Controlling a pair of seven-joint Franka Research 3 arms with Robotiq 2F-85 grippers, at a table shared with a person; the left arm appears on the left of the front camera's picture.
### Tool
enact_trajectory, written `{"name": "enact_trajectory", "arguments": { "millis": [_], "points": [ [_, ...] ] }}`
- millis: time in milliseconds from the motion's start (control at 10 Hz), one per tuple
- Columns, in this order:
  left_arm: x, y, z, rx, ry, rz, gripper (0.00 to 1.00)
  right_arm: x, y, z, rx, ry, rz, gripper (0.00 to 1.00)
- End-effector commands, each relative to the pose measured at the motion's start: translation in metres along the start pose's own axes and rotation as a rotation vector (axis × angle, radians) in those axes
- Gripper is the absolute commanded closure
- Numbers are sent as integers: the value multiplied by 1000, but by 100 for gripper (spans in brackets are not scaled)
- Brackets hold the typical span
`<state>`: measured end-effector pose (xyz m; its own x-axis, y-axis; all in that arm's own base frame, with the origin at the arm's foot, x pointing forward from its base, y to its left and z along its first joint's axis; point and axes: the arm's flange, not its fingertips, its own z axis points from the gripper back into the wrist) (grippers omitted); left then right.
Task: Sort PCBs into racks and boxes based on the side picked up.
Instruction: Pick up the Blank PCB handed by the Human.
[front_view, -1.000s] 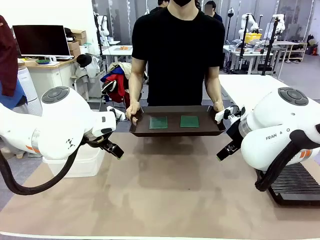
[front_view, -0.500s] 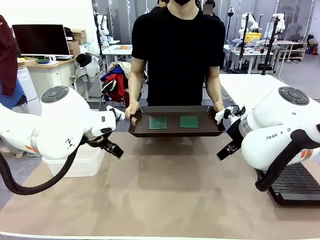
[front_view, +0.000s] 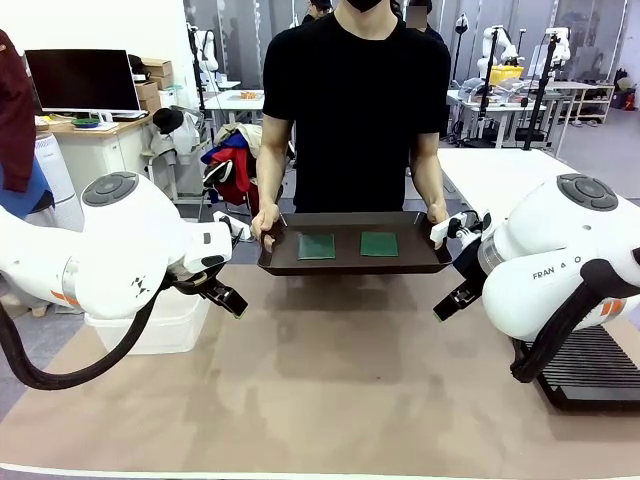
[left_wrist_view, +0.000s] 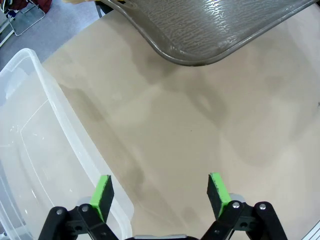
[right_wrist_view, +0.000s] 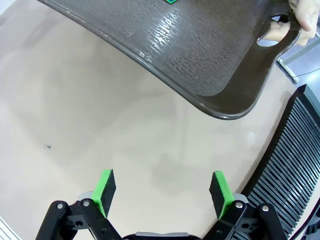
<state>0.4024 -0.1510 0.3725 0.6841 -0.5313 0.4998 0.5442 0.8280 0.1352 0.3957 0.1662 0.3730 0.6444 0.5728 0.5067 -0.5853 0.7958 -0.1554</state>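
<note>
Left hand (left_wrist_view: 160, 190) and right hand (right_wrist_view: 162, 192) hang spread wide and empty above the tabletop (front_view: 330, 380). Two green PCBs (front_view: 317, 245) (front_view: 379, 243) lie side by side on a brown tray (front_view: 300, 266) held by a person at twelve o'clock. Clear box (front_view: 165, 325) at nine, black rack (front_view: 600, 372) at three.

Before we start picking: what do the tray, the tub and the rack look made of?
Tray: probably dark brown moulded plastic; its upper face shows a grained texture with a soft sheen and a cut-out handle.
Tub: clear, glossy plastic; you can see through its walls.
Rack: matte black with fine parallel slots; plastic or coated metal, hard to tell.
</note>
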Motion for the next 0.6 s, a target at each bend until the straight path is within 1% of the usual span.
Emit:
{"name": "enact_trajectory", "arguments": {
  "millis": [0,100,200,300,500],
  "points": [
    [0,0,0,0,0,0,0,0,0,0,0,0,0,0],
    [4,-12,0,-44,-5,9,0,5,-16,17,55,41,34,0],
    [1,-23,13,-77,-2,-42,0,3,-13,29,116,60,9,0],
    [-4,-19,33,-85,21,-123,0,0,0,31,170,44,-25,0],
    [8,-18,53,-162,-7,-182,0,18,-15,56,279,65,-1,0]
  ]
}}
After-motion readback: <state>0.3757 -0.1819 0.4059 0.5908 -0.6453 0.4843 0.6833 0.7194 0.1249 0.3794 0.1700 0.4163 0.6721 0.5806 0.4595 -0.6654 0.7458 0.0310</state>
